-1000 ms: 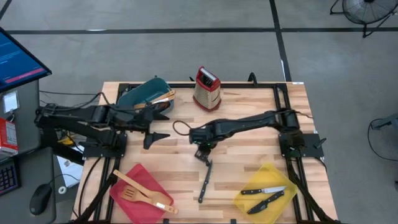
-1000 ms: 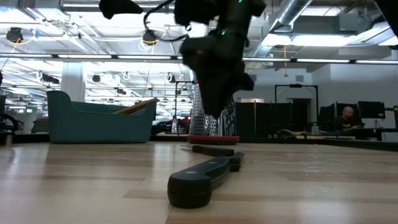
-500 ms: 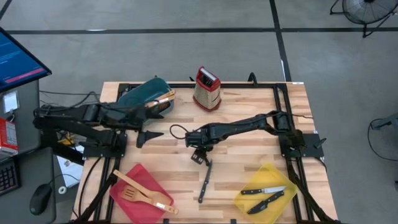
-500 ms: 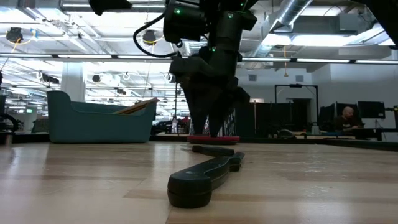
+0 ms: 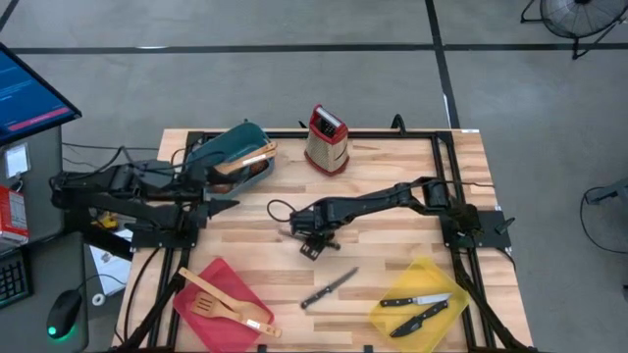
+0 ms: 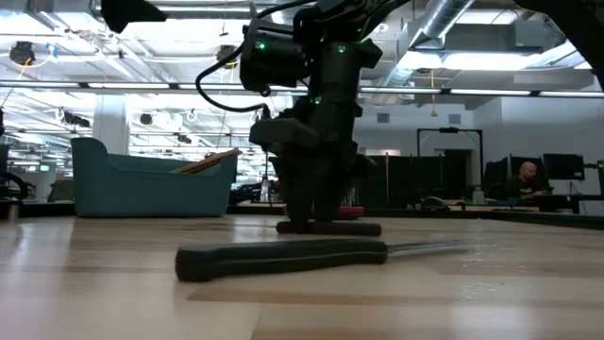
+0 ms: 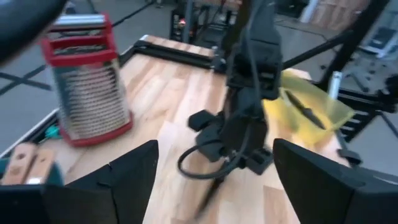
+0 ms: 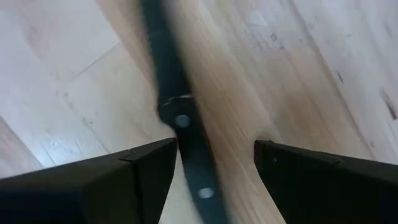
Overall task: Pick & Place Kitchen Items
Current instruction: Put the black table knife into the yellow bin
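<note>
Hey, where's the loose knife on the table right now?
In the high view the knife lies flat on the bare wood near the front edge, between the red bin and the yellow bin.

Knife [image 5: 329, 288] has a black handle and silver blade, sitting on the pale striped wood counter [image 5: 392, 245]. Bins: teal [image 5: 224, 149], red [image 5: 224, 299], yellow [image 5: 417, 284]. Grater [image 5: 326, 140] is steel, red-topped.

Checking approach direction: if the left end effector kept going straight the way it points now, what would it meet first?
Probably the right end effector and its arm, straight ahead over the table; the box grater stands off to one side. Depth is unclear.
</note>
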Robot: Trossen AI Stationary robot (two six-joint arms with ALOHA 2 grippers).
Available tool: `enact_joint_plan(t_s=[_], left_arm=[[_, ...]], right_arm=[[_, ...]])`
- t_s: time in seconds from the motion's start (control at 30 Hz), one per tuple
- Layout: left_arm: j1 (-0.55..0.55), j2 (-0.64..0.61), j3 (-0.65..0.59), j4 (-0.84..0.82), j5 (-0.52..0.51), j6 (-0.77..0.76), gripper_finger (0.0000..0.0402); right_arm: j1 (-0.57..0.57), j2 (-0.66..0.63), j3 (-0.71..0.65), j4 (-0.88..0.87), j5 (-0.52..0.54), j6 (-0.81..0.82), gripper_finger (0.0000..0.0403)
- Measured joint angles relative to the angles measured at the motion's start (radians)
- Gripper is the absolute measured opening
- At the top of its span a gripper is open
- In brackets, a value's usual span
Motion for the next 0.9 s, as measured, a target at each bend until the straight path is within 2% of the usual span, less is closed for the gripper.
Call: enact_joint_plan(t_s=[0.17, 0.37, 0.47, 0.8, 0.9], left_arm=[[0.0, -0.044, -0.042, 0.0, -0.035, -0.004, 0.0262], [0.0, -0.062, -0.072, 0.001, -0.036, -0.026, 0.0187], [0.0, -0.062, -0.075, -0.001, -0.029, -0.027, 0.015], [0.0, -0.101, -0.075, -0.021, -0.024, -0.02, 0.002], [0.0, -0.14, -0.075, -0.022, -0.03, -0.004, 0.0005]], right_arm=[[-0.001, -0.006, -0.002, -0.011, 0.012, 0.013, 0.019], [-0.003, -0.006, -0.003, -0.003, 0.005, -0.028, 0.0095], [-0.003, -0.006, -0.003, -0.004, 0.006, -0.049, 0.006], [-0.002, -0.026, -0.008, -0.014, 0.05, -0.086, 0.006], [0.002, -0.052, -0.014, -0.044, 0.09, -0.099, 0.0061]])
